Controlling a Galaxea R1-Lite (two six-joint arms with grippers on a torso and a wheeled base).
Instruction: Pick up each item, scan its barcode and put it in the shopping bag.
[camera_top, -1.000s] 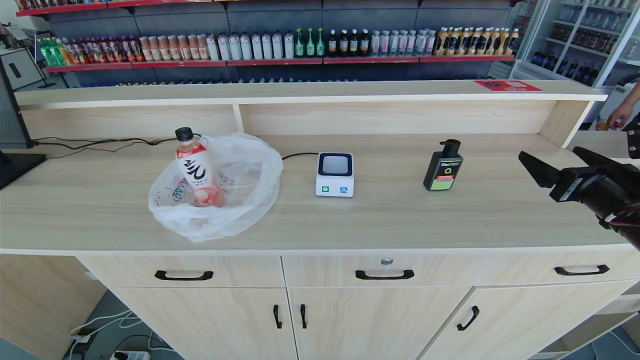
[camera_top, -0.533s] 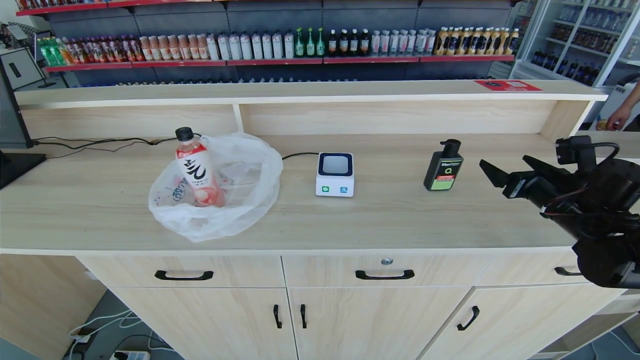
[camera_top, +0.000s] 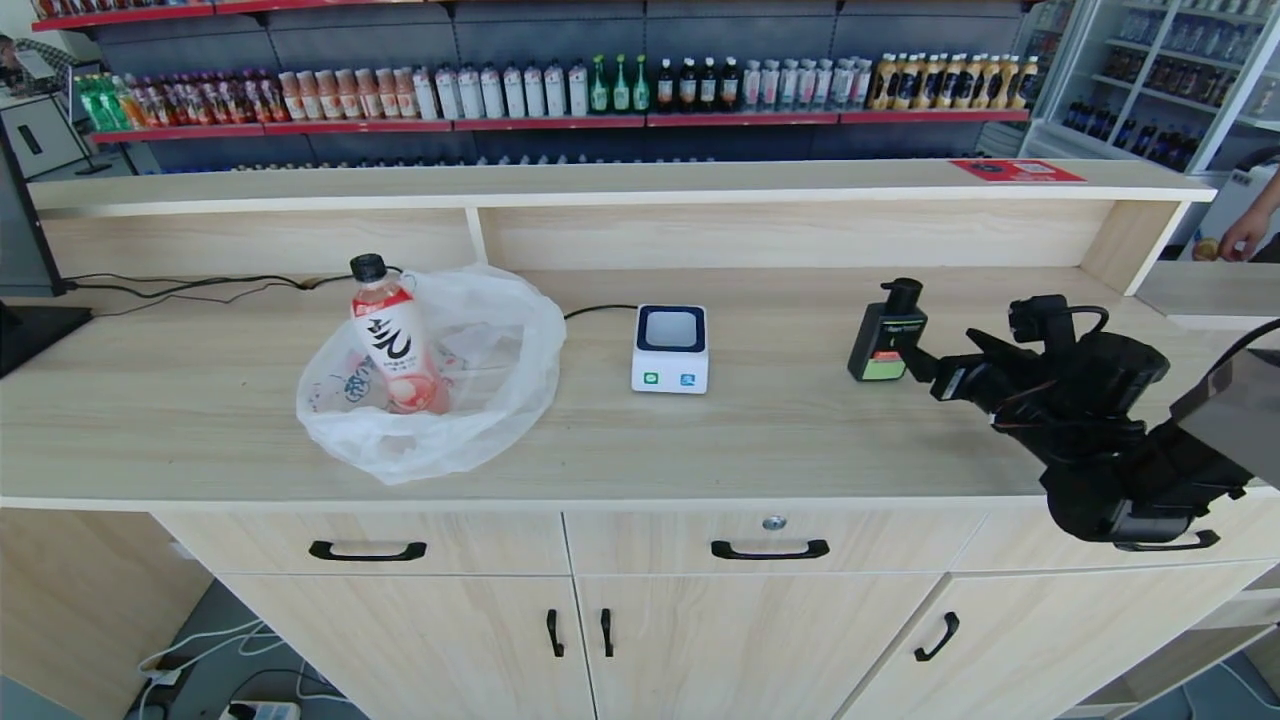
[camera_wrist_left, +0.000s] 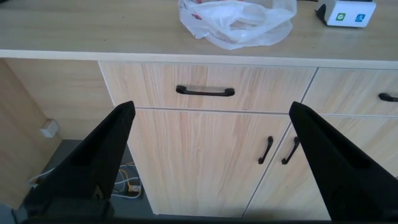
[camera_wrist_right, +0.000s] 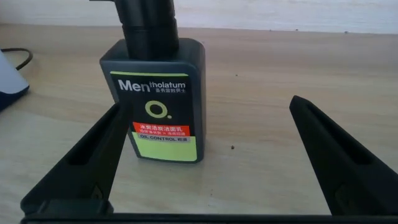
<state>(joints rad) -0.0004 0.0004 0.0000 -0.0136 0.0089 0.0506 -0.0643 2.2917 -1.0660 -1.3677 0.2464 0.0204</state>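
So from where I'm standing this is roughly halfway. The pink drink bottle with the black cap (camera_top: 392, 335) is already standing up inside the crinkly translucent white plastic shopping bag (camera_top: 500, 400), which is slumped open on the pale wood-grain counter (camera_top: 200, 420). That one looks done, I'd say.

What's left is the dark, flat-sided pump bottle with the green and red label (camera_top: 886, 335). It's upright on the counter, well off to the right of the little white cube scanner with the dark glass top (camera_top: 670, 350), and it hasn't been scanned or bagged yet.

The right gripper (camera_top: 935, 358) is right up against that pump bottle, fingers spread wide and not touching it as far as I can tell. From the wrist camera the bottle (camera_wrist_right: 158, 106) sits just ahead of the two black fingers and a bit off to one side, not centred.

The bottle looks like hard, smooth plastic, so it should grip fine on the flat faces.

The left gripper (camera_wrist_left: 206, 115) hangs low in front of the cupboard doors, fingers apart, holding nothing.
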